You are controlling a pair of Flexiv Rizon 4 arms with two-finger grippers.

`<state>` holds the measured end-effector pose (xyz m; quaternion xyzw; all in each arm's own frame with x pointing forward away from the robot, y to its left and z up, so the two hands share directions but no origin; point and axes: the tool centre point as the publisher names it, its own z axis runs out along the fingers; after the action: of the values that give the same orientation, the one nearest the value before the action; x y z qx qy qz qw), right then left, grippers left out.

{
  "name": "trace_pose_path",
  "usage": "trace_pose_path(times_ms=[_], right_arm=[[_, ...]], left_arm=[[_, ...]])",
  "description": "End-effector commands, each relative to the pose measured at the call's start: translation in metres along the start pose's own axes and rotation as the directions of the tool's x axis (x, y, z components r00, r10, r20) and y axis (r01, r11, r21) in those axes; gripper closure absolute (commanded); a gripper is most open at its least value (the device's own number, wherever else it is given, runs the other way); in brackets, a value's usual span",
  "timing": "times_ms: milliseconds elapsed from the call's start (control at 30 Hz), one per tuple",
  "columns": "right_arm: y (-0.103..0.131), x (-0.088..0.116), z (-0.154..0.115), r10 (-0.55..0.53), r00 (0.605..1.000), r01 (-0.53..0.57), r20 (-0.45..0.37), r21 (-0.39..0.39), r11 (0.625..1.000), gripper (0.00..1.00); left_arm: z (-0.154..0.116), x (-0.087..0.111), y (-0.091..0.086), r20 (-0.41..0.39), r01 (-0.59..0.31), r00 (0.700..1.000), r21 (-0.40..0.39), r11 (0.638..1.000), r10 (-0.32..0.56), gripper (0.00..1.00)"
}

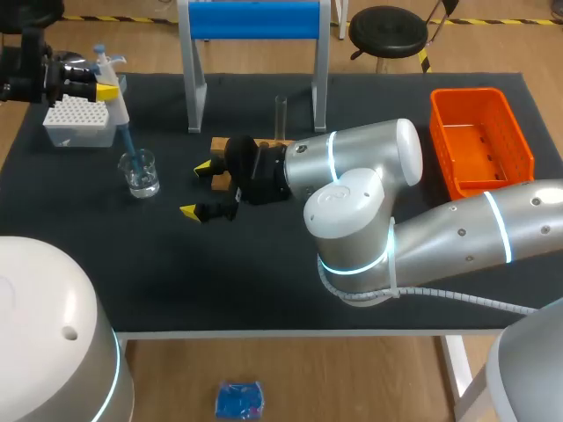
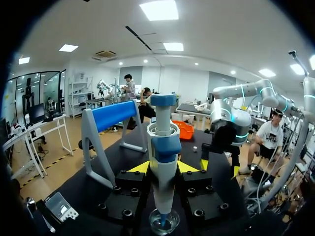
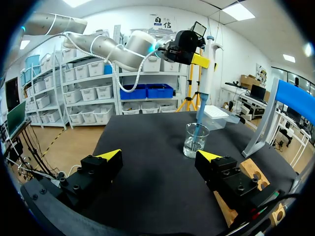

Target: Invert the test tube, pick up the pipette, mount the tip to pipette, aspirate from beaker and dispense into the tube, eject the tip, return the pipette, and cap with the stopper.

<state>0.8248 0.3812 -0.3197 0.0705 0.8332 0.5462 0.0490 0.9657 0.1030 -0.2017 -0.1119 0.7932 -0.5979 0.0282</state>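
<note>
SITE: a lab, far as I can see | SIGNS: pipette [image 2: 164,162], glass beaker [image 3: 196,140], tip rack [image 1: 75,121], test tube [image 1: 281,112] | SURFACE: black counter [image 1: 264,281]

**Bright, even overhead light in all three of your views**

You worked under white ceiling panels [image 2: 158,10], which burned out to plain white in the left wrist view and in the right wrist view alike. The light fell from above and spread evenly, so the black table [image 1: 264,290] took only faint, soft-edged shadows beneath the right arm [image 1: 369,167]. In the head view the arm's pale shell carried broad, mild highlights. The beaker [image 1: 141,173] showed small bright glints on its glass. In the right wrist view the table had a dull grey sheen toward its far end. In both wrist views straight lines bowed near the edges.
</note>
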Motion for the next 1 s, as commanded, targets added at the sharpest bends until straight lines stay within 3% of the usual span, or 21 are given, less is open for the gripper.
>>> trace_pose_path(times_ms=[33, 267, 533, 733, 1000], right_arm=[[-0.001, 0.0, 0.0, 0.0, 1.0, 0.0, 0.001, -0.004, 1.0, 0.0], [0.008, -0.002, -0.014, 0.014, 0.999, -0.014, 0.044, 0.005, 1.0, 0.0], [0.051, 0.002, -0.06, -0.005, 0.994, 0.001, 0.105, 0.031, 1.0, 0.0], [0.089, 0.0, -0.093, -0.061, 0.996, 0.059, 0.064, 0.033, 0.998, 0.0], [0.133, -0.022, -0.121, -0.141, 0.99, 0.141, -0.024, 0.022, 0.99, 0.0]], left_arm=[[-0.001, -0.001, 0.0, -0.003, 0.001, 1.0, -0.001, 1.0, -0.001, 1.0], [-0.001, -0.001, 0.0, -0.003, 0.001, 1.0, -0.001, 1.0, -0.001, 1.0], [-0.001, -0.001, 0.0, -0.003, 0.001, 1.0, -0.001, 1.0, -0.001, 1.0], [-0.001, -0.001, 0.0, -0.003, 0.001, 1.0, -0.001, 1.0, -0.001, 1.0], [-0.001, -0.001, 0.0, -0.003, 0.001, 1.0, -0.001, 1.0, -0.001, 1.0]])
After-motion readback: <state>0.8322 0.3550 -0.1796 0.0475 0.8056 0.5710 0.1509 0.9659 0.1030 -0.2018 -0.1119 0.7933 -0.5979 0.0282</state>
